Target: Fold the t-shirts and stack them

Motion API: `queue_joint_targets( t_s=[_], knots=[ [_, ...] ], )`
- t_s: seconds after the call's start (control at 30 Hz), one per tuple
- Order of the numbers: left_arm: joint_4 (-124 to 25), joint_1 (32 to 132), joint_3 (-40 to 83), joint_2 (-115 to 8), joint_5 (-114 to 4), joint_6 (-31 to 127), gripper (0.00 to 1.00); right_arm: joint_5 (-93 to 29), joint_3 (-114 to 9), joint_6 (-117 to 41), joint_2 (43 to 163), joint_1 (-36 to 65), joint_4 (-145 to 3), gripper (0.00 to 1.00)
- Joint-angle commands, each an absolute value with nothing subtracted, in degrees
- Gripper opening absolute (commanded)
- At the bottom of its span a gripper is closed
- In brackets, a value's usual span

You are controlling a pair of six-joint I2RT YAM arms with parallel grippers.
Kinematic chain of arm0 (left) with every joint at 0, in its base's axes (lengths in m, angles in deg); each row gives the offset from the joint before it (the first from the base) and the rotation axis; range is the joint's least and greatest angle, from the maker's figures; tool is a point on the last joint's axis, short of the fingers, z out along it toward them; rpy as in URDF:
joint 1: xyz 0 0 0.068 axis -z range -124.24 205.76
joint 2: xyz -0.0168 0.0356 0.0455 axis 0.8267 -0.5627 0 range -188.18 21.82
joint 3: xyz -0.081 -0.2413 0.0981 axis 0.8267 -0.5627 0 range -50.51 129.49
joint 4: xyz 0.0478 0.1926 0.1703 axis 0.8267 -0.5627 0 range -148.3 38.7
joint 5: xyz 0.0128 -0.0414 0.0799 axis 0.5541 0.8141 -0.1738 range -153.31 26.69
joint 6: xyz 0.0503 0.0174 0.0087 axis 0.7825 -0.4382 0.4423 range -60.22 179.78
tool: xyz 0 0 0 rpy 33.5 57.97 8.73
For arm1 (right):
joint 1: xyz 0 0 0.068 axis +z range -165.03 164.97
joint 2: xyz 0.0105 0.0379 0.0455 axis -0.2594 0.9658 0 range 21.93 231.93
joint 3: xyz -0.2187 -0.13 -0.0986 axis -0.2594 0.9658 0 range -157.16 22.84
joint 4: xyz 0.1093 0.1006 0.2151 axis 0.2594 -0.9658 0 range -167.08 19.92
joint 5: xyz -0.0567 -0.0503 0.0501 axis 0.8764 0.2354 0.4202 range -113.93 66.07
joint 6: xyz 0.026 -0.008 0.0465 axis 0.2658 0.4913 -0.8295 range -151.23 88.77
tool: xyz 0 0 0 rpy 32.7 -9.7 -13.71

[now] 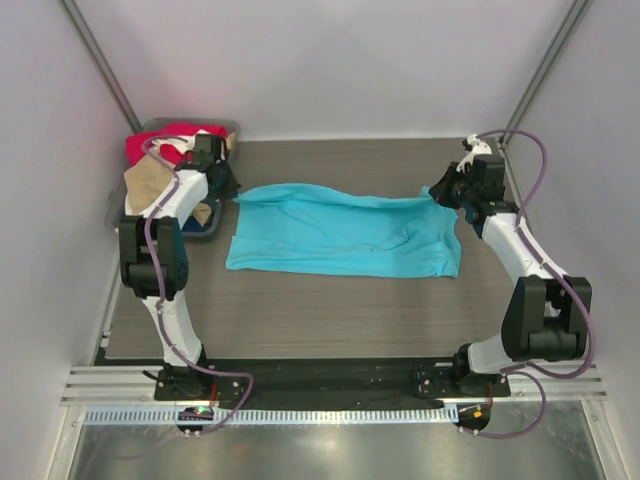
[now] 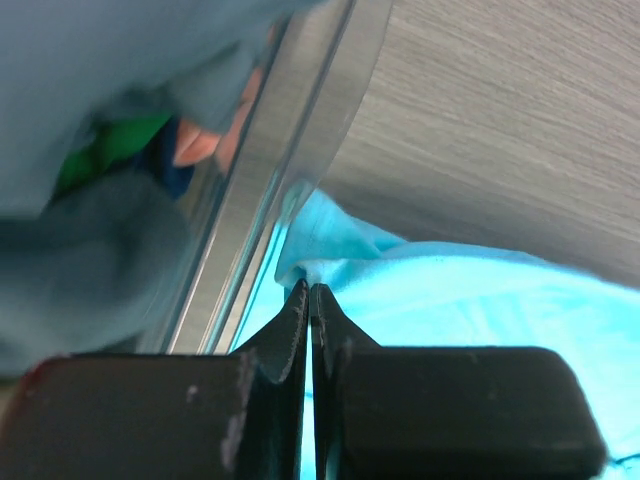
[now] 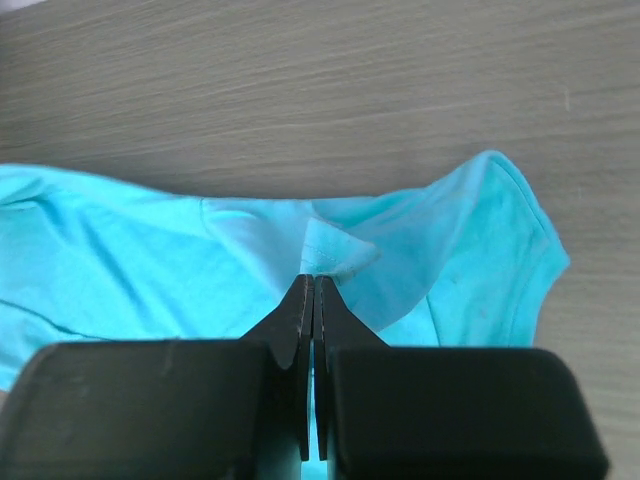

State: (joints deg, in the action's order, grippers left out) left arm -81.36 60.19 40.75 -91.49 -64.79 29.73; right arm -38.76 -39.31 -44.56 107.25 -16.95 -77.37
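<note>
A bright turquoise t-shirt [image 1: 345,232] lies spread across the middle of the table, folded lengthwise. My left gripper [image 1: 226,189] is shut on its far left corner, next to the bin; the left wrist view shows the cloth [image 2: 480,300] pinched at the fingertips [image 2: 298,295]. My right gripper [image 1: 445,192] is shut on its far right corner; the right wrist view shows a hem fold [image 3: 335,252] pinched between the tips, with a sleeve [image 3: 500,250] to the right. Red [image 1: 165,143] and tan [image 1: 150,185] t-shirts lie in the bin.
A clear grey plastic bin [image 1: 205,228] stands at the far left corner, its rim [image 2: 300,130] close beside my left gripper. White walls enclose the table on three sides. Bare wood-grain table [image 1: 330,320] lies in front of the shirt.
</note>
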Motion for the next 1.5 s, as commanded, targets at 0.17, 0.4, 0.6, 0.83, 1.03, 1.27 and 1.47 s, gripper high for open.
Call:
queue_joint_targets(
  t_s=[0.17,0.4,0.6,0.83,1.03,1.27,1.47],
  knots=[
    [-73.89,59.1,29.21,-81.72,-66.39,27.35,0.0,-21.67,-29.38,-51.43,100.33,-16.7,-75.35,0.01],
    [-73.36,59.01,24.46,-79.69,-67.1,27.26,0.0,-17.87,-24.19,-55.39,97.96,-17.06,-75.0,0.01],
    [-74.68,59.1,19.64,-73.3,-69.01,24.19,0.38,-13.04,-20.41,-59.88,93.57,-17.06,-80.61,0.41],
    [-72.13,61.82,18.03,-66.84,-72.11,25.4,0.51,-15.74,-15.48,-69.02,83.8,-15.3,-83.26,0.74],
    [-75.81,69.29,30.77,-80.02,-68.68,30.33,0.5,-19.62,-19.08,-77.72,94.58,-5.29,-83.0,0.74],
    [-79.95,72.02,37.03,-93.13,-66.3,29.02,0.46,-17.95,-24.08,-78.0,108.73,-4.57,-82.82,0.75],
    [-81.44,72.11,31.85,-93.14,-65.87,25.86,0.45,-19.96,-31.98,-75.97,121.14,-8.96,-83.79,0.76]
  ],
)
